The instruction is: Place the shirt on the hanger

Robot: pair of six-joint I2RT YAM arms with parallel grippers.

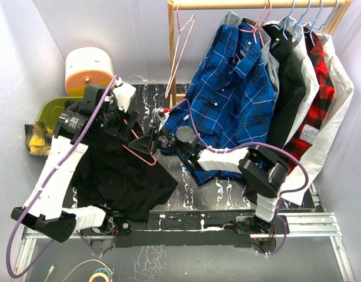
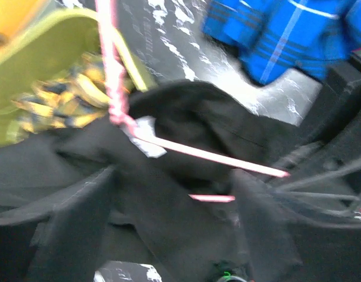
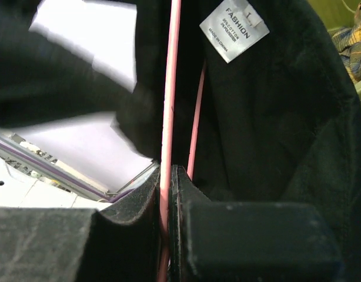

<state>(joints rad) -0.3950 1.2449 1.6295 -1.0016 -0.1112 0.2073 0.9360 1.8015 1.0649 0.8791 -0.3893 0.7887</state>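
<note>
Lying crumpled on the near left of the counter [image 1: 192,197], the shirt [image 1: 121,176] spreads black beneath the left arm. The hanger [image 1: 138,154] is partly buried in it, with one pink corner showing at the shirt's right edge. The right gripper [image 1: 151,144] is closed tight on that wire. Its wrist view shows the wire pinched between the jaws, with the shirt's white neck label [image 3: 234,29] just beyond. The left gripper [image 2: 174,182] hangs over the shirt's far part. That view is blurred, yet its fingers [image 2: 69,229] stand apart and grip nothing. Farther left, a green bin [image 1: 48,111] holds yellow plaid cloth [image 1: 36,138]. Farthest back, a blue plaid shirt [image 1: 227,88] hangs from a wooden rail [image 1: 257,4], with a spare pink hanger [image 1: 183,41] to its left.
</note>
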